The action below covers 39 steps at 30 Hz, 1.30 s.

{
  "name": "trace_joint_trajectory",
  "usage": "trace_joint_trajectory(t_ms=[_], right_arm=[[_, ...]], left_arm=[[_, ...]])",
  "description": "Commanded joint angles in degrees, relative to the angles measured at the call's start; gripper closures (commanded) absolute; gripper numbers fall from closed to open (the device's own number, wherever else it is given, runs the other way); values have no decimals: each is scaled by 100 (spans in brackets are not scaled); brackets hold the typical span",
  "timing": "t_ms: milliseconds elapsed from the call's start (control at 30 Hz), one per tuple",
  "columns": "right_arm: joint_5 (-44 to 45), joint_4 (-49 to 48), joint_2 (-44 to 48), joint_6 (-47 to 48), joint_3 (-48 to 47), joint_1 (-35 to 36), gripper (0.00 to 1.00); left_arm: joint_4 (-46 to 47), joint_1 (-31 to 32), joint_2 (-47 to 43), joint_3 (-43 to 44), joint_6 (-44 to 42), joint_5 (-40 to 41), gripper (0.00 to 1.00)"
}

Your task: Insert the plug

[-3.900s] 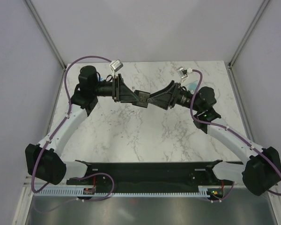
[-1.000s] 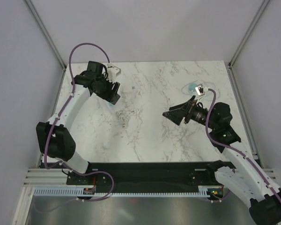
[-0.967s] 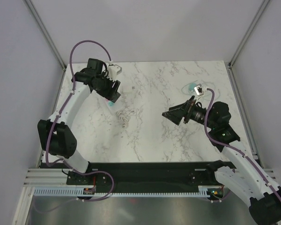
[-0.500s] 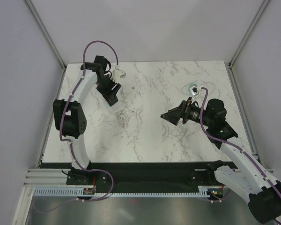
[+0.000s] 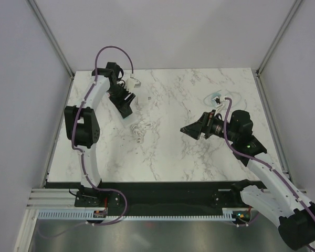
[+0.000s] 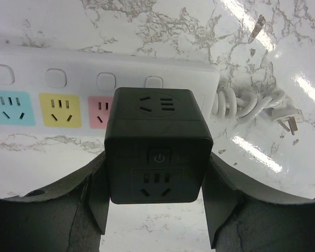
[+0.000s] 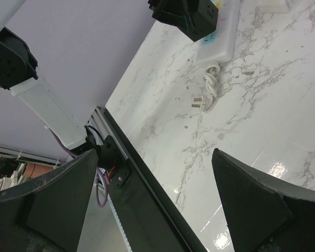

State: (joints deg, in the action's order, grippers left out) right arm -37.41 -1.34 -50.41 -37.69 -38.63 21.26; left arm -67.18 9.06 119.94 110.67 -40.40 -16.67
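Note:
The plug (image 6: 157,144), a black cube adapter with sockets and a power button on its faces, is held between the pads of my left gripper (image 6: 156,170). It hangs over the right end of the white power strip (image 6: 68,73), just past the pink socket. Its pins and any contact with the strip are hidden under it. From above, the left gripper (image 5: 125,105) stands at the table's back left. My right gripper (image 5: 191,129) is open and empty, in mid-air right of centre; its wrist view shows the plug (image 7: 194,16) and strip (image 7: 219,44) far off.
The strip's coiled white cord (image 6: 240,105) ends in a loose three-pin plug (image 6: 286,119) on the marble (image 5: 163,152), just right of the strip. A small teal and clear object (image 5: 216,98) lies at the back right. Grey walls enclose the table.
The left arm's lower links have swung in towards the table while its gripper moved left and down over the strip with the plug. The right gripper has moved slightly right and down, still open.

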Motion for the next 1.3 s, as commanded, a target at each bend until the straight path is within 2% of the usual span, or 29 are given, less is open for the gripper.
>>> trace_joint_trajectory(t_ms=[0, 67, 167, 300, 467, 867, 1067, 1167, 1267], right_arm=[[173, 38, 84, 130, -250, 19, 2], [155, 47, 40, 122, -259, 19, 2], [181, 29, 40, 113, -224, 19, 2], [225, 11, 5, 122, -267, 19, 2], [155, 11, -12, 148, -294, 19, 2], [164, 11, -56, 192, -285, 28, 2], [155, 29, -100, 201, -285, 45, 2], [102, 64, -153, 183, -294, 63, 2], [137, 64, -179, 218, -285, 72, 2]], left_arm=[[-41, -9, 91, 262, -275, -329, 98], [-24, -18, 65, 104, -310, -135, 98], [204, -53, -67, -150, -319, -337, 98], [205, -53, -111, -327, -284, 101, 98], [223, -53, -199, -397, -249, 198, 98], [266, 34, -340, -283, -258, 480, 98], [434, -71, -165, 234, -284, 796, 98], [144, -97, -67, 508, -407, 613, 98], [-41, -62, -111, 403, -424, 174, 98]])
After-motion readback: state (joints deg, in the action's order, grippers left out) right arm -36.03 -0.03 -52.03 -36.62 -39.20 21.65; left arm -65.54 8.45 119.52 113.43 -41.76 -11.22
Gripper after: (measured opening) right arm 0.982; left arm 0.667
